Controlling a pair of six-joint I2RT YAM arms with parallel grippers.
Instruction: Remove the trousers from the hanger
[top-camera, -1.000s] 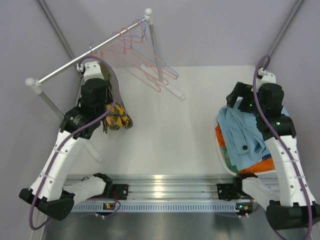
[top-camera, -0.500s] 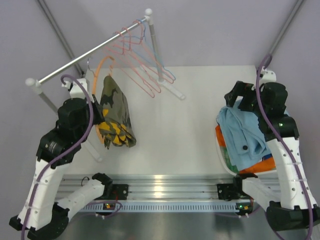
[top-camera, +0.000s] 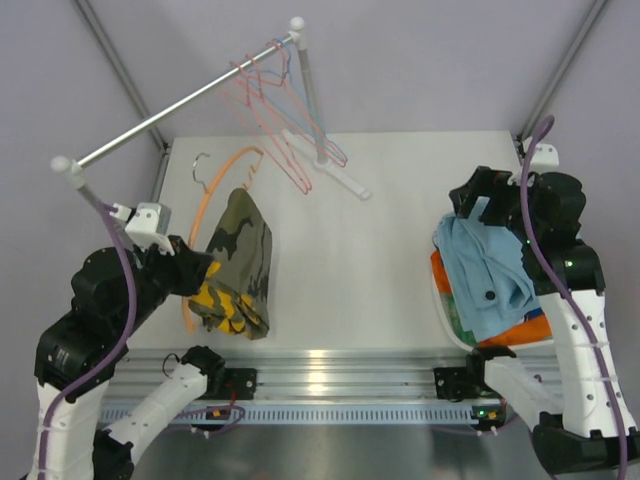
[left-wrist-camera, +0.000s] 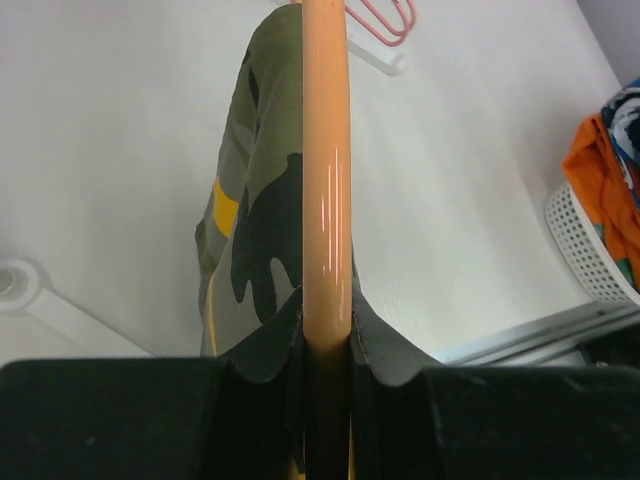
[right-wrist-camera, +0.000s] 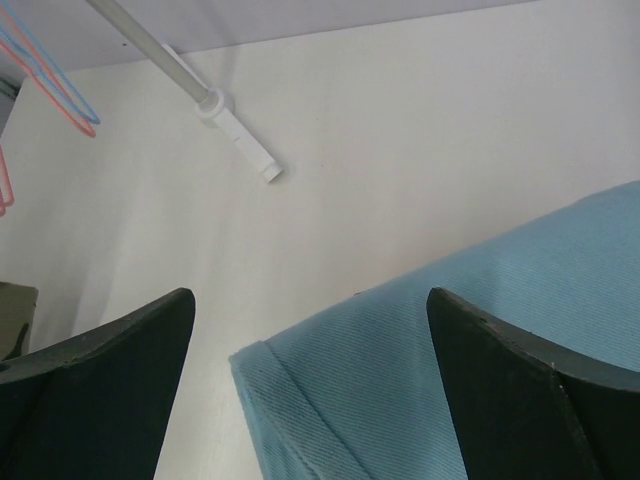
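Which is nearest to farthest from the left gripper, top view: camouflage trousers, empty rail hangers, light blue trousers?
From the left gripper:
1. camouflage trousers: right beside it, draped on the orange hanger it clamps.
2. empty hangers: on the rail, back left.
3. light blue trousers: far right, on top of the pile.

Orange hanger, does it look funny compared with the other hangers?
Yes. The orange hanger is off the rail, held slanted over the table by the left arm's fingers, with the camouflage trousers draped on it. The other hangers all hang from the rail.
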